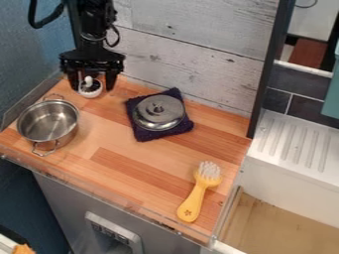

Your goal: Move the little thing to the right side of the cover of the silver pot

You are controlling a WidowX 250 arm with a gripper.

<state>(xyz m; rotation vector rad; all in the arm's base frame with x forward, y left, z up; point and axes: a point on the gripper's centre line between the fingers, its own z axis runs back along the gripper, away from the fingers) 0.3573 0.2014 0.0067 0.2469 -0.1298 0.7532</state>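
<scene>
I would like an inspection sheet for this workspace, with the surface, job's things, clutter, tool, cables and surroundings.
Surface: wooden countertop; damage, nothing seen.
Job's things: little white-topped object at the upper left; silver cover on a dark cloth; silver pot uncovered, left of the cloth.
Clutter: yellow-handled brush, bristles pointing away from the front edge.
Tool: black tool, open, fingers around the little object; contact not certain.
Cables: black cable curving beside the arm.
Surroundings: plank wall behind; white ribbed drainboard at right.

Pale planks (knots and all) back the wooden counter, beside blue wall.
</scene>
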